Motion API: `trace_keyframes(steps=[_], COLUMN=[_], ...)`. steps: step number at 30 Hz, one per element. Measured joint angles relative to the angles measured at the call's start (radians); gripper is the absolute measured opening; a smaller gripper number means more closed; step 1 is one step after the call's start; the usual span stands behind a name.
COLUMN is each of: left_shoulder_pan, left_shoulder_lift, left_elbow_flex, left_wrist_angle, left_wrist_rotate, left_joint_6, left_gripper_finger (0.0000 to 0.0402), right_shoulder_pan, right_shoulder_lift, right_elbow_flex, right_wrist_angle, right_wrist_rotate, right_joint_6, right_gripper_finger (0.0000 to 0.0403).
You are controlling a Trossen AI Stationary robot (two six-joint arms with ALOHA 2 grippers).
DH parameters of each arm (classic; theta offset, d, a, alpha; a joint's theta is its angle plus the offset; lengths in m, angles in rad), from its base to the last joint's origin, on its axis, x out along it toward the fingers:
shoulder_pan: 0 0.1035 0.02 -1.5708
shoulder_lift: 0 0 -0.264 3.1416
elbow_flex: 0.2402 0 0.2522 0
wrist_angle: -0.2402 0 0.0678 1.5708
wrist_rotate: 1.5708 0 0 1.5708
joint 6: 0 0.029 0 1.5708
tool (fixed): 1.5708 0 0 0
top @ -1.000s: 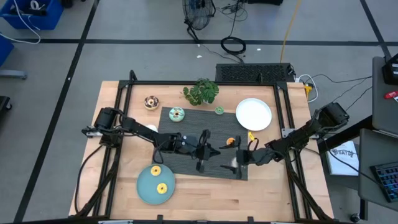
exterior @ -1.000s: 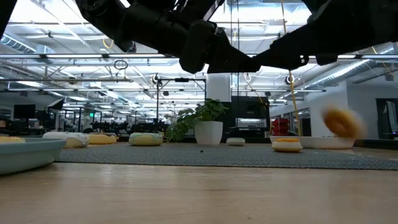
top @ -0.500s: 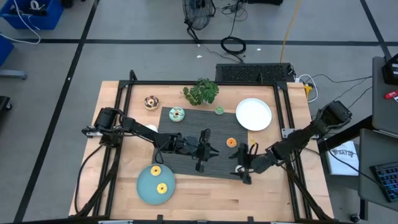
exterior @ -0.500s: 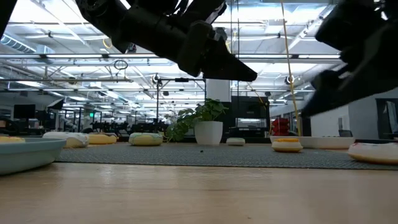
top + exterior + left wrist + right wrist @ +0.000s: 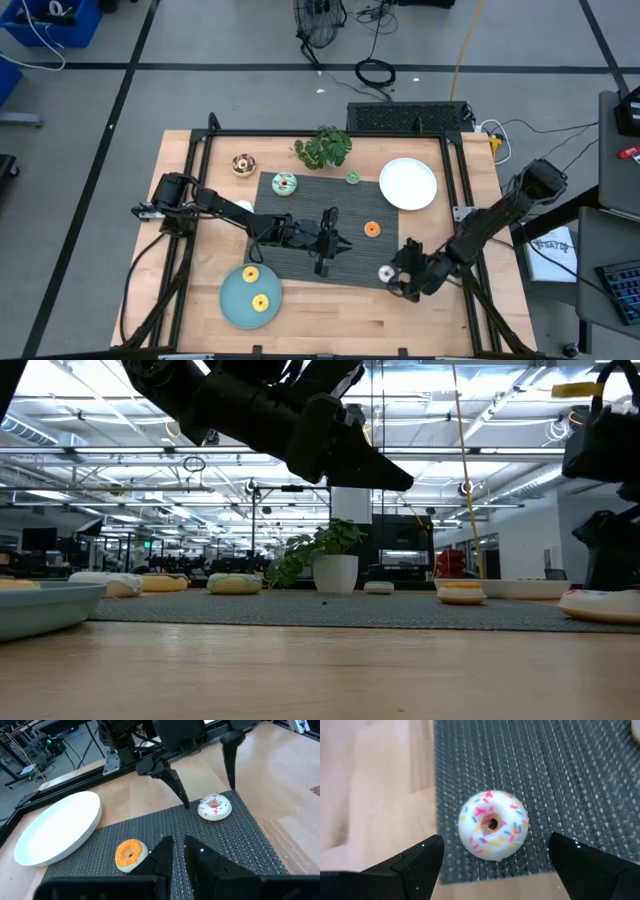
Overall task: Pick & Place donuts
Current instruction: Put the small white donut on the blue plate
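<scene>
A pale wooden table point(image 5: 330, 315) carries a dark woven mat point(image 5: 300, 215). The right gripper point(image 5: 400, 283) has moved to the mat's near corner, fingers spread wide and holding nothing. Between the fingertips lies flat the white sprinkled donut point(image 5: 493, 824), hole upward. The left gripper point(image 5: 322, 262) hovers with fingers nearly closed and empty; the orange donut point(image 5: 130, 853) rests just beside it.

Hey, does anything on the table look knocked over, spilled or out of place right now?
Nothing stands out. The donuts lie flat, icing up: a white sprinkled donut near the mat's corner between the open right gripper's fingers, an orange donut mid-mat, two on the teal plate. The plant stands upright.
</scene>
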Motion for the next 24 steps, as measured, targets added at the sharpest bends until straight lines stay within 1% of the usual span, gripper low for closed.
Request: trace_keyframes(steps=[5,10,13,17,20,24], left_shoulder_pan=[0.000,0.000,0.000,0.000,0.000,0.000], left_shoulder_lift=[0.000,0.000,0.000,0.000,0.000,0.000], left_elbow_flex=[0.000,0.000,0.000,0.000,0.000,0.000], left_wrist_angle=[0.000,0.000,0.000,0.000,0.000,0.000], left_wrist_rotate=[0.000,0.000,0.000,0.000,-0.001,-0.001], left_joint_6=[-0.004,-0.003,-0.003,-0.004,-0.004,-0.004], left_gripper_finger=[0.0038,0.0031,0.0034,0.0041,0.0046,0.0044], right_shoulder_pan=[0.000,-0.003,-0.003,-0.003,-0.008,-0.008], right_shoulder_lift=[0.098,0.171,0.178,0.178,0.178,0.179], right_elbow_flex=[0.005,0.005,0.003,0.002,0.002,0.001], right_wrist_angle=[0.070,0.156,0.159,0.159,0.154,0.147], right_wrist_rotate=[0.051,0.058,0.052,0.069,0.075,0.123], right_joint_6=[-0.003,0.010,0.058,0.062,0.048,-0.005], right_gripper_finger=[0.0338,0.0338,0.0338,0.0338,0.0338,0.0337])
